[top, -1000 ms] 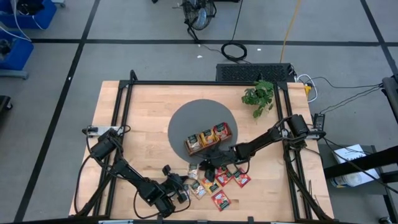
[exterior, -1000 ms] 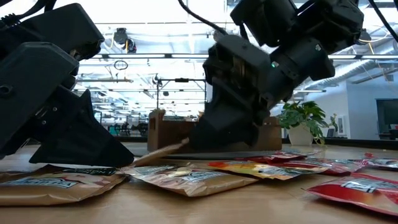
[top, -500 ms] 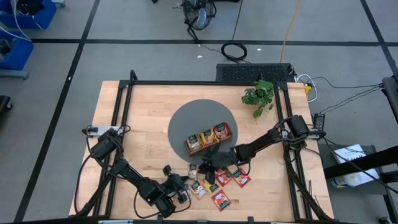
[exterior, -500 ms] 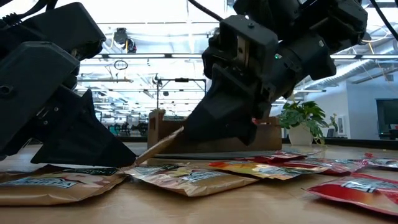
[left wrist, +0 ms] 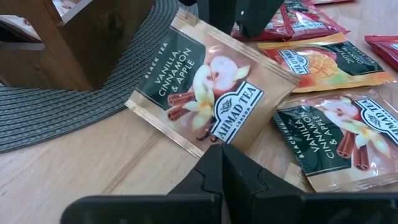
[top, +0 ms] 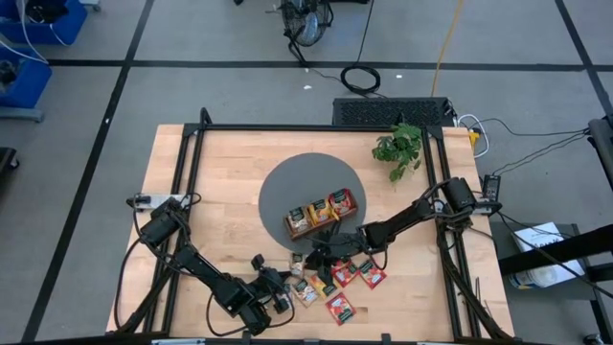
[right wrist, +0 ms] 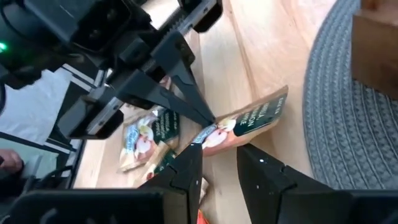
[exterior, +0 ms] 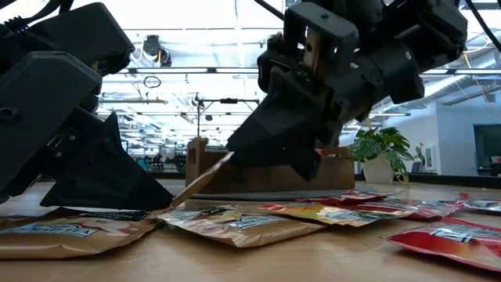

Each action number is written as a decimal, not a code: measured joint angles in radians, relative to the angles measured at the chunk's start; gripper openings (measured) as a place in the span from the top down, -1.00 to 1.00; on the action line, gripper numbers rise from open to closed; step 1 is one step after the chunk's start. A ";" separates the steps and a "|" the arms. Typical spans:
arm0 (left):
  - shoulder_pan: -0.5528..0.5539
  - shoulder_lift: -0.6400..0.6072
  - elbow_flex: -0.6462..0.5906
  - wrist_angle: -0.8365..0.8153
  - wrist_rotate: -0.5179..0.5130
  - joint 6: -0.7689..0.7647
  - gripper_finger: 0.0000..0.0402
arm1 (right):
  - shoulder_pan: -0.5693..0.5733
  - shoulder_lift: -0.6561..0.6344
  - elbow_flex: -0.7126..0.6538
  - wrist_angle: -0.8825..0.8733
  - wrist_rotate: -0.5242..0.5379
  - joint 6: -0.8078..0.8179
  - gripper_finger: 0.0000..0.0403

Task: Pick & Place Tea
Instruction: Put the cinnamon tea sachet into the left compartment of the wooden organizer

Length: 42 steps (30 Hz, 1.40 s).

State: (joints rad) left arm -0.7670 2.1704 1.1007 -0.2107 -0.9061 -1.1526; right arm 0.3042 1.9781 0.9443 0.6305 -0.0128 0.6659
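A tea sachet (left wrist: 205, 87) printed with apple and cinnamon lies slanted just in front of the grey round mat (top: 287, 182). My right gripper (right wrist: 219, 152) is part open around its raised end, coming from the table's right. My left gripper (left wrist: 219, 149), shut, meets the sachet's low near edge from the table's near left. Several more red, orange and green sachets (top: 340, 307) lie flat on the wood nearby. The brown wooden tray (top: 321, 213) stands on the mat with sachets upright in it. My left gripper touches the sachet's near edge (left wrist: 214, 142) with its shut fingertips, slanting down from the near left. That edge stays down at the table (exterior: 175, 204). My right gripper has the sachet's far end (exterior: 229, 157) between its two fingers, slanting down from the table's right. The gripper's own body hides the contact. The sachet tilts, far end raised.
A potted plant (top: 397, 146) stands at the table's far right. Loose sachets (exterior: 235, 223) spread over the near middle of the table. A black frame rail (top: 192, 172) runs along the table's left and far sides.
My right gripper has tipped upward and raised the far end of the sachet. The sachet now slants more steeply, its near edge staying down by my left gripper's tips.
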 joint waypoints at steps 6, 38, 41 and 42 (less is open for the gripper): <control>0.003 0.000 0.000 0.003 0.000 0.017 0.93 | 0.001 0.000 0.000 0.003 -0.009 -0.004 0.55; 0.001 0.003 0.000 0.114 -0.048 0.211 0.90 | 0.005 -0.001 -0.001 -0.079 0.062 -0.070 0.56; 0.001 0.003 0.000 0.120 -0.049 0.220 0.90 | 0.005 -0.001 -0.001 -0.086 0.062 -0.077 0.50; 0.001 0.003 0.000 0.130 -0.050 0.232 0.90 | 0.005 -0.001 -0.001 -0.086 0.062 -0.079 0.47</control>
State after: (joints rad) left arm -0.7662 2.1738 1.1004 -0.0807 -0.9558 -0.9210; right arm 0.3092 1.9774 0.9436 0.5446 0.0492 0.5870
